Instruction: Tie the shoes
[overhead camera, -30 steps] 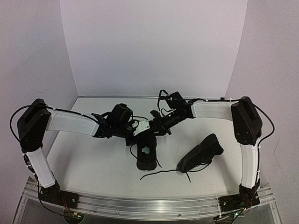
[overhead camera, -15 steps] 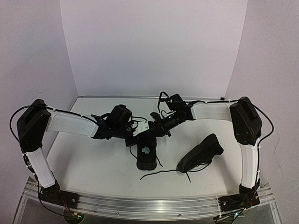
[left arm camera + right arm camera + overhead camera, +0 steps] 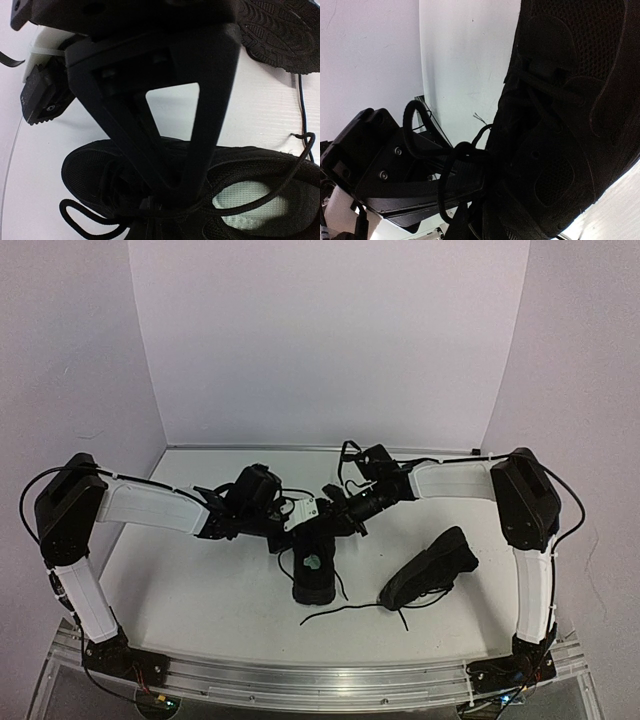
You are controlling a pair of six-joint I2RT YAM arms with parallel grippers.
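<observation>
black lace [image 3: 100, 216] is pinched in the closed jaws of the left gripper [image 3: 162, 196], low over the throat of the middle shoe [image 3: 315, 575], which sits near the centre of the table [image 3: 190, 590]. its pale insole label [image 3: 250, 205] shows under a strand pulled across the opening. the right gripper [image 3: 338, 508] meets it from the other side, just beside it. its wrist view shows a twist [image 3: 464, 148] of lace against the shoe's upper, but whether its jaws are closed on a strand cannot be told.

by the look of it this shoe is mid-tie: a loop and a crossing are there, with no finished bow in sight. the second shoe [image 3: 432, 568] lies tipped on its side toward the front right corner, well apart from both grippers. its loose lace [image 3: 345, 612] trails toward the front edge. most of the job appears to be left. both grippers crowd one small knot, the long ends could snag, and the second shoe likely needs righting first.
</observation>
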